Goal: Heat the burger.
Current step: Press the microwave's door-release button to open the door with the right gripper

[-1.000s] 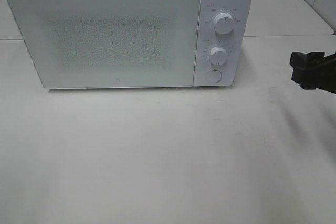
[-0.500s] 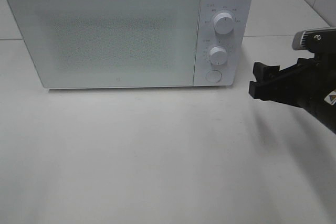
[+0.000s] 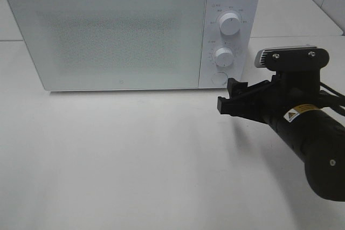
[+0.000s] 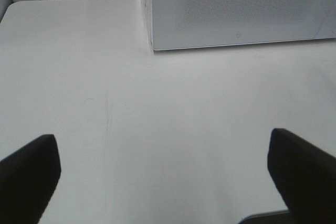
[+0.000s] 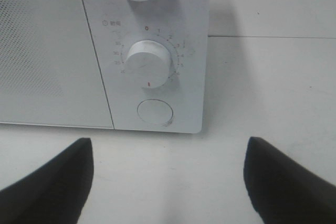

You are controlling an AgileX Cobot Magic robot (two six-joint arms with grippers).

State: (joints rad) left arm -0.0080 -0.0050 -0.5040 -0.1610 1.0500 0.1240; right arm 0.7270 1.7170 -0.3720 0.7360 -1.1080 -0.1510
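Now, right gripper (image 3: 227,96): I am holding it empty, jaws wide apart, facing the round button (image 5: 154,112) on the microwave (image 3: 129,30), likely to pop the shut door (image 3: 108,36).
Left gripper (image 4: 168,182): I am resting it fully spread, empty, above the table (image 3: 135,160).
Burger: I am not seeing it anywhere; the frosted door is hiding the inside.

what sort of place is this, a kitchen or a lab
Likely a robot test bench staged as a kitchen: a white microwave on a plain white table, with the robot's right gripper near its controls.
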